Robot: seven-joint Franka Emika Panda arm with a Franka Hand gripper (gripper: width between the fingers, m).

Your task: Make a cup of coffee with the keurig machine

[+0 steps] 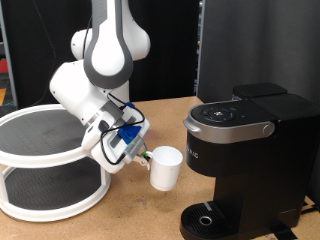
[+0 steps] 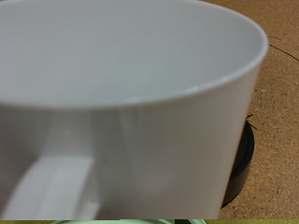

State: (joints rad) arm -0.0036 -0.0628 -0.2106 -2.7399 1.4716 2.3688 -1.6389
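The white cup (image 1: 165, 168) hangs in the air, held by its handle side in my gripper (image 1: 143, 156), to the exterior view's left of the keurig machine (image 1: 245, 150). The cup sits a little above and left of the machine's round drip tray (image 1: 205, 220). In the wrist view the cup (image 2: 131, 103) fills nearly the whole frame, with its handle (image 2: 51, 191) close to the camera and a sliver of the black drip tray (image 2: 241, 163) behind it. The machine's silver-grey lid handle (image 1: 235, 128) is down. My fingers themselves are hidden in the wrist view.
A white two-tier round rack (image 1: 45, 160) stands at the exterior view's left, under my arm. The brown cork-like table top (image 2: 276, 121) shows beside the cup. A dark panel stands behind the machine.
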